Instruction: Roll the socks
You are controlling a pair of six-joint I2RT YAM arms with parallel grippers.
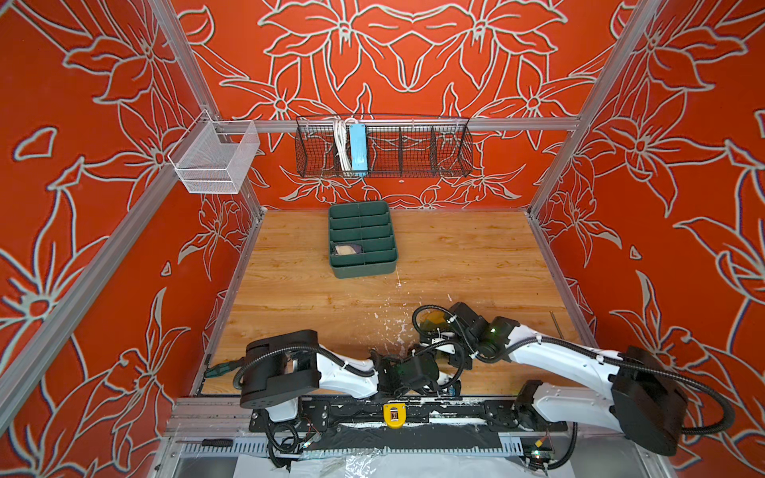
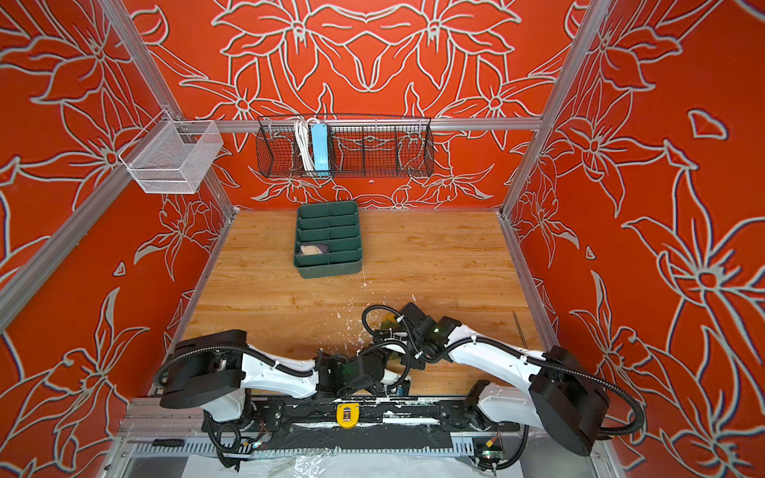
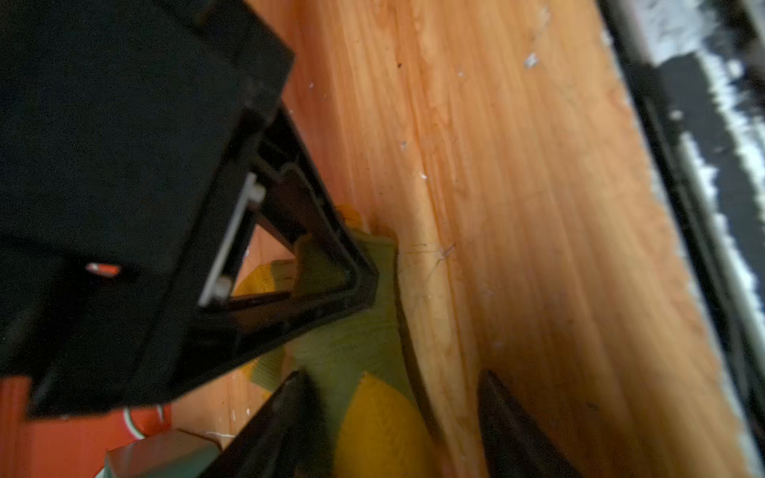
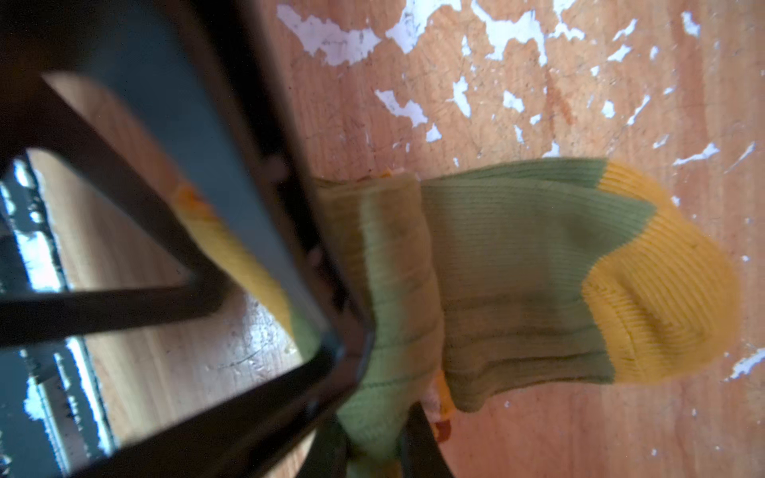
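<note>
Front edge: black base rail (image 1: 339, 414), with a yellow clip (image 1: 394, 415) at its middle. Both arms fold inward from it and meet low over the near, right-of-centre part of the counter (image 1: 310, 298).

Olive green sock (image 4: 509, 256) lies on the counter there, under both tools. In both top views the olive green sock (image 1: 434, 319) (image 2: 387, 320) shows only as a scrap of mustard among cable loops. In the right wrist view its mustard end is spread on the wood, and a tan-striped fold lies across the ribbed body.

Right tool (image 4: 372, 430): clenched on the olive green sock, with green knit bunched between its fingers. In the left wrist view the right tool (image 3: 360, 285) has its tip down on olive fabric.

Left tool (image 3: 393, 376): released, fingers spread. One fingertip (image 3: 294, 397) is just beside the sock's mustard patch. The other is over bare wood, clear of the fabric.

White chipped patches (image 4: 331, 41) mark the counter around the sock.

Further back, left of centre: dark green organiser tray (image 1: 364, 269), close to the back wall. Purple sock (image 1: 347, 249) (image 2: 313, 249) sits in it, bundled small with cream showing. It is in the left compartment of the second row from the near end, well apart from both tools.

Back wall: black wire basket (image 1: 414, 165) on a rail, holding a light blue power strip (image 1: 358, 149) and white cable. White mesh basket (image 1: 215, 159) hangs at the left corner.
</note>
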